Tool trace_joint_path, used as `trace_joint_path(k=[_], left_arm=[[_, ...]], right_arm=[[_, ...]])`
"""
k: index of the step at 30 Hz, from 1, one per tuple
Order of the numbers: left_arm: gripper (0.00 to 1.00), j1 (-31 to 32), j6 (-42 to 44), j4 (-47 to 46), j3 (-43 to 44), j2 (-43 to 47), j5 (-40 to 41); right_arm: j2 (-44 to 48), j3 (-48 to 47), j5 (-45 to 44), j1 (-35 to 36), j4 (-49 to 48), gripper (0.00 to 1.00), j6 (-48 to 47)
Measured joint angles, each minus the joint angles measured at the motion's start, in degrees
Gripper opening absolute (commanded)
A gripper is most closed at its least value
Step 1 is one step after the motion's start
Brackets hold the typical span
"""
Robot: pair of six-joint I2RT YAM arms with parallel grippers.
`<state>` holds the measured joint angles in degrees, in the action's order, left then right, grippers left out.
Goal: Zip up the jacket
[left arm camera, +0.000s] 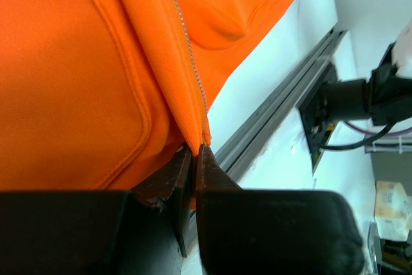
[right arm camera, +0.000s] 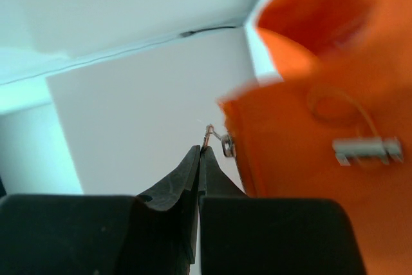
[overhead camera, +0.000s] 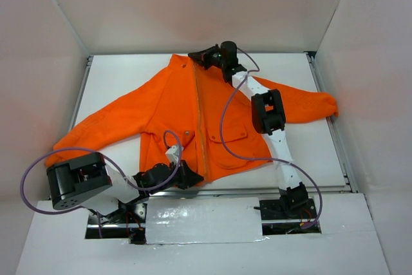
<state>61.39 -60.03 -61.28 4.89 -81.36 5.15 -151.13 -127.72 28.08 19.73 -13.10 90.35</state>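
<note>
The orange jacket [overhead camera: 174, 114] lies flat on the white table, collar at the far side, hem near me, its center zipper [overhead camera: 199, 120] running down the front. My left gripper [overhead camera: 188, 175] is shut on the jacket's bottom hem beside the zipper's lower end; in the left wrist view the fingers [left arm camera: 212, 172] pinch the orange fabric corner [left arm camera: 196, 130]. My right gripper [overhead camera: 196, 56] is at the collar, shut on the metal zipper pull [right arm camera: 211, 134], which hangs from the slider [right arm camera: 227, 146] at the jacket's top edge [right arm camera: 309, 146].
White walls enclose the table on three sides. A metal rail [left arm camera: 277, 111] runs along the near table edge. The jacket's sleeves spread to the left [overhead camera: 84, 133] and right [overhead camera: 309, 104]. Purple cables loop off both arms.
</note>
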Motion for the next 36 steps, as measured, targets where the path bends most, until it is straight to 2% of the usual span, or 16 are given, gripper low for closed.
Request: trace_joint_path(k=[5,18,30,35,36], left_arm=[[0.00,1.33,-0.33,-0.07,0.20,-3.02,1.25],[0.00,2.56,-0.42,1.40,2.69,-4.61,3.78],[0.00,2.73,-2.91,1.90,2.51,-4.72,6.43],[0.00,2.97,-3.39,7.28,4.24,-3.52,7.87],[0.02,3.10,-3.39,8.92,4.70,-2.80,8.02]], right_arm=[[0.37,-2.05,0.28,-0.81,-2.43,0.00,0.09],[0.17,-3.67,1.70,-2.10,-0.74,0.00,-1.55],[-4.52,-7.61,0.72,-2.14,-2.95,0.00,-3.30],[-4.66,-4.83,1.81,-2.19,-11.15,0.20,-2.67],[-5.09,-4.66,2.12,-2.23,-12.74,0.24,-2.29]])
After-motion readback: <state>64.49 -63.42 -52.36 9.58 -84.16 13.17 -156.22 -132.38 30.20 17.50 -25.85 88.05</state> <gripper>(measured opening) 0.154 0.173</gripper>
